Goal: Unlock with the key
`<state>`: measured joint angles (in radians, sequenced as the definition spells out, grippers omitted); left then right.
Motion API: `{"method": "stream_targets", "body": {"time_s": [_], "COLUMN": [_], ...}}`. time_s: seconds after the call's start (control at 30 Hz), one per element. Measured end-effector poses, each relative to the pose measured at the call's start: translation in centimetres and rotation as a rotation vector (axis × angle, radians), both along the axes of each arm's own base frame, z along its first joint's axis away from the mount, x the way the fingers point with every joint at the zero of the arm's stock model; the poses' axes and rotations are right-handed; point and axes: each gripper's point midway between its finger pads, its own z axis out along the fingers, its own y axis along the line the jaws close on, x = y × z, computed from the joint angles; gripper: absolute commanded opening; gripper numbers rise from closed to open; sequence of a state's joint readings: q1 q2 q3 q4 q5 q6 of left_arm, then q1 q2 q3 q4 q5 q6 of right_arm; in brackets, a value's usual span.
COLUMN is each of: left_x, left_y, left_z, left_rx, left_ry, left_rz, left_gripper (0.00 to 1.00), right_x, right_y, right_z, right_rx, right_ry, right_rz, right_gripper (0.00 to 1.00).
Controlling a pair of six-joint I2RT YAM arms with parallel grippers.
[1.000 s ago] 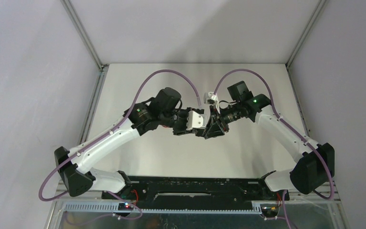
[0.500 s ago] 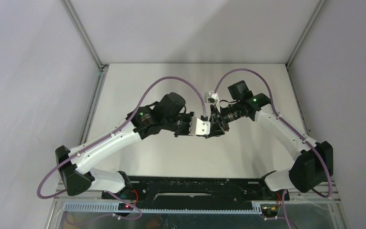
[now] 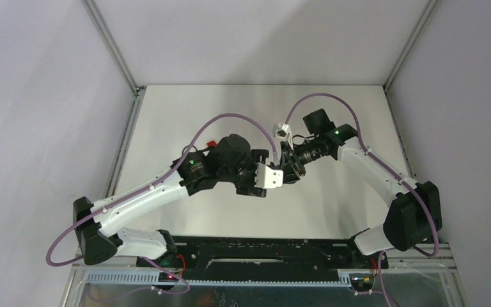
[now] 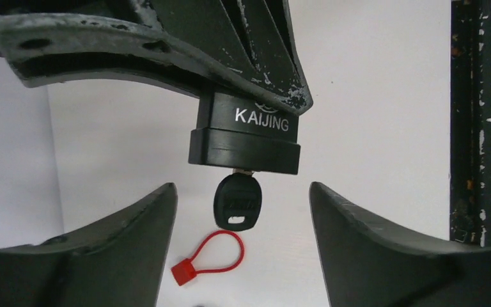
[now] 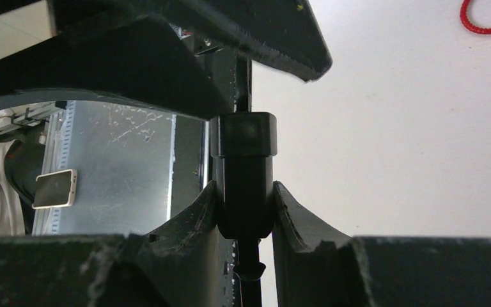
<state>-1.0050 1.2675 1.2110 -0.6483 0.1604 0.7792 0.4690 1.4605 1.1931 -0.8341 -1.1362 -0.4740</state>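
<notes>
Fingers, left: your left gripper (image 4: 241, 192) is holding its fingers (image 4: 134, 236) well apart, gripping nothing; in the left wrist view they are flanking the key without touching it.

Left arm: you are reaching it in toward the middle of the table (image 4: 371, 96), its gripper pointing at the right one.

Red tag: a red loop with a small red tab (image 4: 208, 256) is lying flat on the table, below the key in the left wrist view.

Key: the black-headed key (image 4: 236, 201) is sitting in the keyhole at the padlock's underside, its head sticking out between your open left fingers.

Padlock: the black padlock (image 4: 246, 137), lettered KAIJING, is hanging in the air above the table, just in front of your left gripper.

Fingers, right: your right gripper (image 5: 243, 192) is clamping its fingers (image 5: 188, 224) on the padlock body from both sides.

Right arm: you are bending it in from the right, meeting the left gripper near the table's middle.
</notes>
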Motion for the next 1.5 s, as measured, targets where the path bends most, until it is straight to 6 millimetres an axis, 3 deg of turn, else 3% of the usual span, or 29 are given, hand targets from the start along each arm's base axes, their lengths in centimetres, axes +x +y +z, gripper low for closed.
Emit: {"method": "stream_targets", "body": {"time_s": [0.07,0.17,0.37,0.57,0.73,1.13,1.2,1.27,1.33,1.5], "left_x": [0.2,0.5,1.2,-0.5,-1.5,-1.4,-1.3,-1.3,-1.4,-1.2], "left_y": [0.1,0.4,0.0,-2.2,-3.2,-4.2,-4.3,-4.4,-4.4,-4.4], "left_z": [0.2,0.4,1.4,1.1,0.9,0.5,0.6,0.7,0.7,1.0], "left_rx": [-0.023,-0.070,-0.205,-0.257,-0.267,-0.263,-0.264,-0.264,-0.265,-0.279], "left_ry": [0.024,0.100,0.369,0.604,0.720,0.790,0.793,0.794,0.796,0.800], "left_rz": [0.019,0.055,0.125,0.090,0.069,0.047,0.045,0.043,0.041,0.032], "left_gripper": [0.94,0.95,0.89,0.83,0.66,0.30,0.20,0.03,0.00,0.00], "right_x": [0.1,0.1,-0.2,-0.1,-0.1,-0.4,-0.4,-0.3,-0.2,-0.2], "right_y": [-0.1,-0.3,-0.6,-0.6,-0.6,-0.9,-0.9,-0.9,-1.0,-1.2], "right_z": [-0.1,0.0,1.0,1.1,1.0,0.9,0.9,0.9,1.0,1.3], "right_rx": [-0.007,-0.011,0.004,0.008,0.009,0.007,0.005,0.005,0.003,0.000], "right_ry": [-0.010,-0.036,-0.088,-0.096,-0.100,-0.094,-0.095,-0.096,-0.096,-0.101], "right_rz": [-0.005,-0.014,-0.022,-0.025,-0.025,-0.035,-0.037,-0.041,-0.047,-0.066], "right_gripper": [0.00,0.00,0.00,0.00,0.00,0.00,0.00,0.00,0.11,0.56]}}
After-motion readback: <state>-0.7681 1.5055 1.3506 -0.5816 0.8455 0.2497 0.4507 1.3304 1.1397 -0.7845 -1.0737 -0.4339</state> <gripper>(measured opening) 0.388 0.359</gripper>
